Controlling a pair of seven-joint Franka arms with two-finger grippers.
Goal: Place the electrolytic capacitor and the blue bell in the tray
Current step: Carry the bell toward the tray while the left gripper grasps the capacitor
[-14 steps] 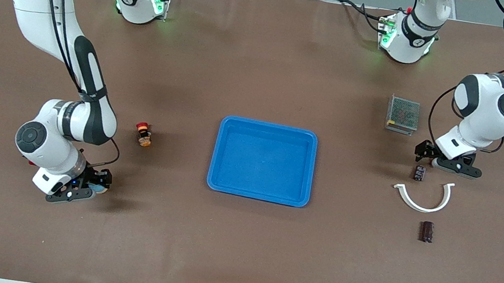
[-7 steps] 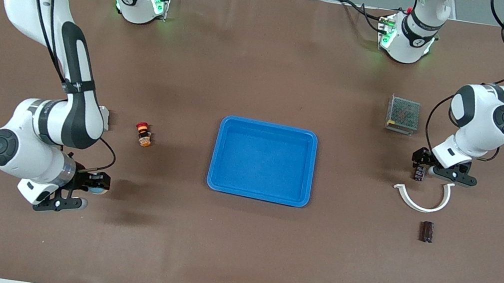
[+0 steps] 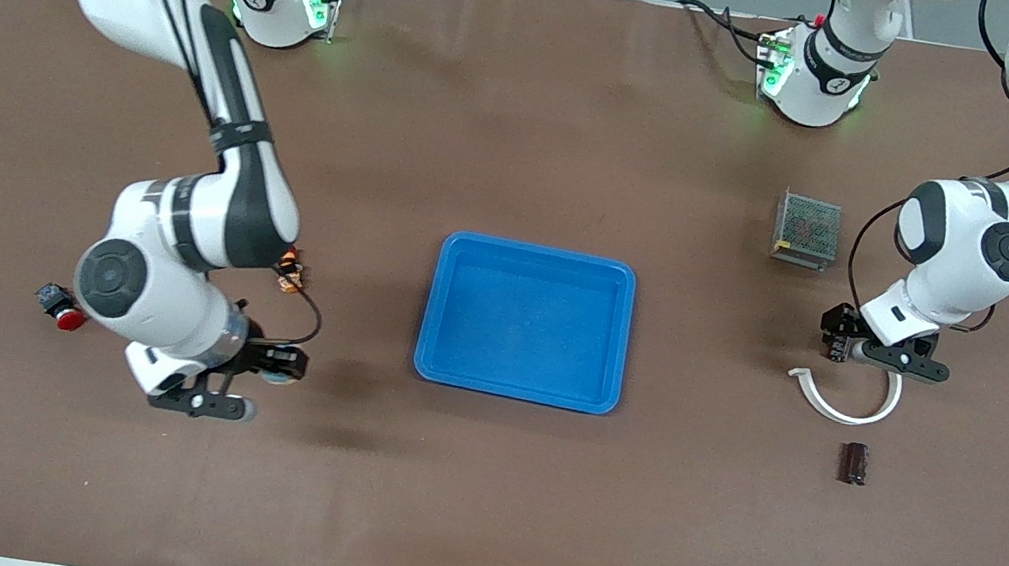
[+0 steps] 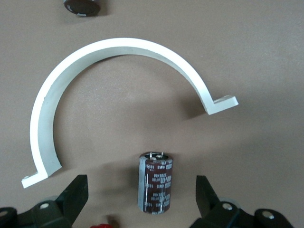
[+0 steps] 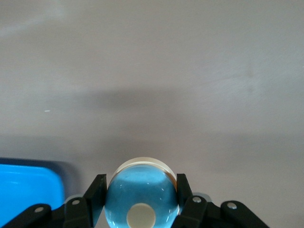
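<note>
My right gripper [image 3: 276,368] [image 5: 141,202] is shut on the blue bell [image 3: 281,376] [image 5: 141,190], a glossy blue dome with a white rim. It carries the bell above the brown table, beside the end of the bright-blue tray [image 3: 537,256] [image 5: 26,187] that faces the right arm. My left gripper [image 3: 843,346] [image 4: 141,192] hangs open over the electrolytic capacitor [image 4: 155,183]. This dark brown printed cylinder lies on the table between the two spread fingers [image 4: 76,197], touching neither.
A white curved clamp [image 3: 841,405] [image 4: 118,47] lies just past the capacitor, and a second dark cylinder [image 3: 855,463] [image 4: 81,5] lies nearer the front camera. A metal mesh box [image 3: 806,230], an orange-and-red part [image 3: 291,278] and a red-capped button [image 3: 61,310] also sit on the table.
The right arm has carried the bell toward the tray, uncovering the red-capped button. The left gripper has shifted over the capacitor, still open.
</note>
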